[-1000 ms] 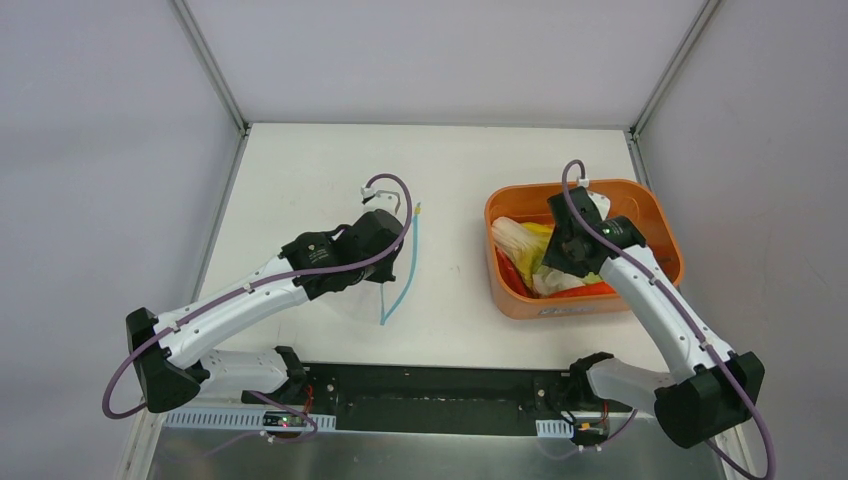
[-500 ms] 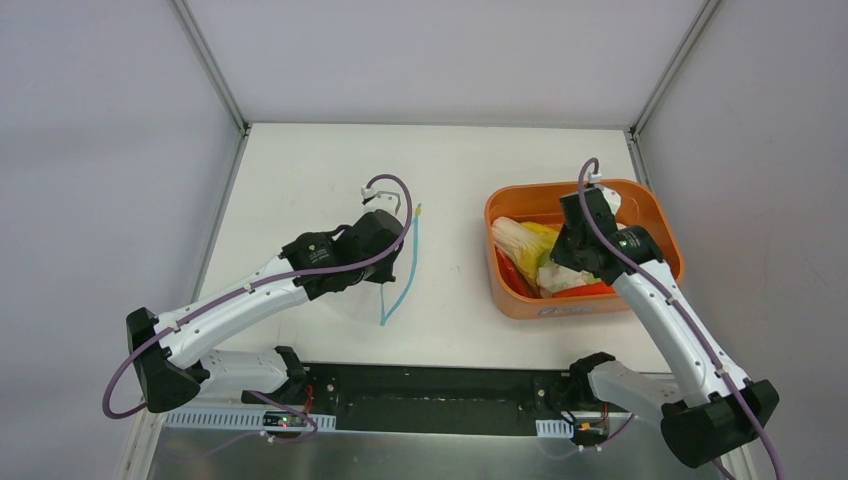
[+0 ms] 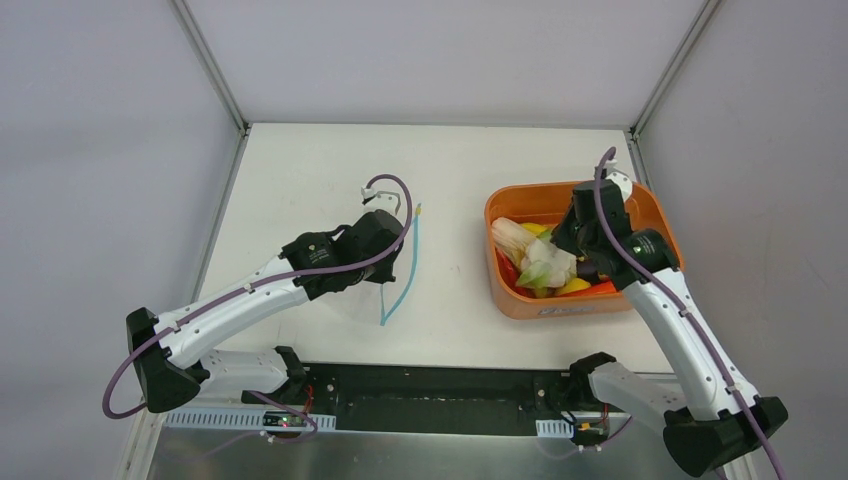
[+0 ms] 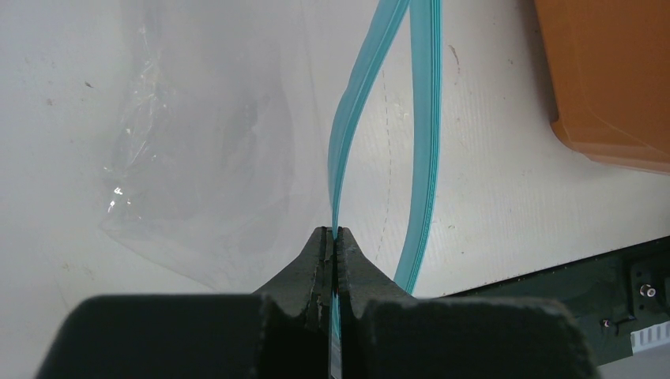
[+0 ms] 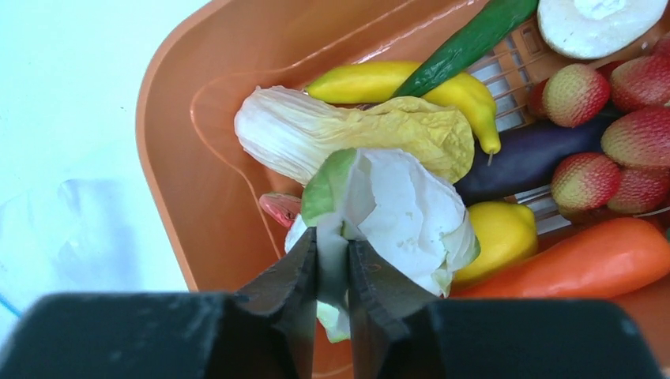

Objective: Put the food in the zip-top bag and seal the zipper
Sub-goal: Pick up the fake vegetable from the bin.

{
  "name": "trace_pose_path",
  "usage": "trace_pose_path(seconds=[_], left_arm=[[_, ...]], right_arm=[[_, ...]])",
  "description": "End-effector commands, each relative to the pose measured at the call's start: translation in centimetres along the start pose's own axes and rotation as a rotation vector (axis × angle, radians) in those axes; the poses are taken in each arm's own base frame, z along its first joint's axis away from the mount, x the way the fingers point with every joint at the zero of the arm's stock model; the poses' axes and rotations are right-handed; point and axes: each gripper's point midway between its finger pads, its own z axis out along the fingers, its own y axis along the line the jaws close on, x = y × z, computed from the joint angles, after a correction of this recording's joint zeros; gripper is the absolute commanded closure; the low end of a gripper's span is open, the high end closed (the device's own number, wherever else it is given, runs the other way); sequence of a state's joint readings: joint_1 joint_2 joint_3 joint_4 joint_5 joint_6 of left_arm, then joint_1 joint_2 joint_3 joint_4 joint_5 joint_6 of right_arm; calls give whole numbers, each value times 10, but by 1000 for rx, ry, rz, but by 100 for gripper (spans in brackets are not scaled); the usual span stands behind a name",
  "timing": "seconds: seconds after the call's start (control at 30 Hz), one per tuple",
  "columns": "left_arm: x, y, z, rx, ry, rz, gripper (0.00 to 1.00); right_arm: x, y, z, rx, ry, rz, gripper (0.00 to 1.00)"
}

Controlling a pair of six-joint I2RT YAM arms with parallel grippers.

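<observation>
White cauliflower [image 5: 403, 213] with a green leaf at one edge, pinched by its near edge in the right gripper [image 5: 332, 249], whose jaws stand almost closed on it. It sits over the toy food piled in the orange tub [image 5: 170, 158], just above a pale leafy cabbage [image 5: 316, 130] and beside a yellow pepper [image 5: 494, 237]. We cannot tell whether it has left the pile.

Well apart to the left, the clear zip-top bag [image 4: 205, 158] hangs from the left gripper above the white table [image 3: 300, 170]. The left gripper [image 4: 332, 237] is fully closed on one lip of the blue zipper [image 4: 351, 118], holding it off the other lip so the mouth gapes.

The grip is thin, we judge. We would lift straight up past the tub wall, travel slowly, and let go only once the piece is well inside the mouth.
</observation>
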State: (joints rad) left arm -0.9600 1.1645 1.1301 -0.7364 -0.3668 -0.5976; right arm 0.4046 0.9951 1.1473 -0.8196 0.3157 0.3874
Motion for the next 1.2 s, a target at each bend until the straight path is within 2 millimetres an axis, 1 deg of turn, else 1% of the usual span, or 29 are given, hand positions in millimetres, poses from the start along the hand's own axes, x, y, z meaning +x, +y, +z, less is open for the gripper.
trace_pose_path(seconds=[0.0, 0.07, 0.1, 0.13, 0.17, 0.2, 0.23, 0.3, 0.4, 0.47, 0.5, 0.53, 0.57, 0.67, 0.7, 0.77, 0.87, 0.93, 0.97, 1.1, 1.17], left_arm=[[-5, 1, 1, 5, -20, -21, 100], [-4, 0, 1, 6, -14, -17, 100], [-4, 0, 1, 5, -13, -16, 100], [-4, 0, 2, 5, -11, -15, 100], [-3, 0, 2, 4, -9, -14, 100], [-3, -1, 3, 5, -6, -13, 100], [-2, -1, 4, 4, -3, -11, 100], [-3, -2, 4, 6, 0, -8, 100], [-4, -4, 4, 9, 1, -7, 100], [-4, -4, 4, 13, 1, -7, 100], [-4, -5, 5, 16, 2, -6, 100], [-4, -6, 5, 17, 4, -4, 100], [-5, -6, 5, 18, 5, -3, 100], [-5, -6, 4, 18, 8, 0, 100], [-4, -6, 4, 18, 8, 1, 100], [-4, -6, 4, 19, 8, -1, 100], [-3, -5, 4, 18, 8, 0, 100], [-3, -5, 3, 17, 10, 1, 100], [-2, -5, 3, 17, 11, 0, 100], [-2, -4, 3, 19, 9, -5, 100], [-3, -5, 3, 20, 7, -6, 100]], right_arm=[[16, 1, 28, 10, 26, -1, 74], [33, -1, 35, 12, 88, -10, 68], [37, -1, 36, 11, 105, -9, 62], [40, 0, 34, -8, 112, -8, 51], [43, 2, 32, -39, 113, -10, 33], [43, 7, 27, -80, 104, -6, 24], [40, 12, 20, -123, 83, 4, 18], [31, 18, 6, -187, 36, 25, 9], [22, 11, -7, -183, -13, 35, 4], [20, -4, -5, -100, -19, 31, 2], [24, -11, -2, -59, 1, 25, 1], [29, -22, 3, 1, 24, 16, 1], [34, -29, 8, 43, 51, 13, 0], [52, -41, 21, 125, 140, 17, 0], [57, -42, 24, 132, 165, 17, 0], [65, -33, 32, 84, 198, 15, 0], [65, -21, 41, 37, 200, 37, 0], [66, -17, 45, 27, 209, 46, 0], [66, -17, 46, 29, 212, 48, 2], [64, -22, 44, 60, 206, 48, 24], [62, -21, 43, 43, 191, 45, 34]])
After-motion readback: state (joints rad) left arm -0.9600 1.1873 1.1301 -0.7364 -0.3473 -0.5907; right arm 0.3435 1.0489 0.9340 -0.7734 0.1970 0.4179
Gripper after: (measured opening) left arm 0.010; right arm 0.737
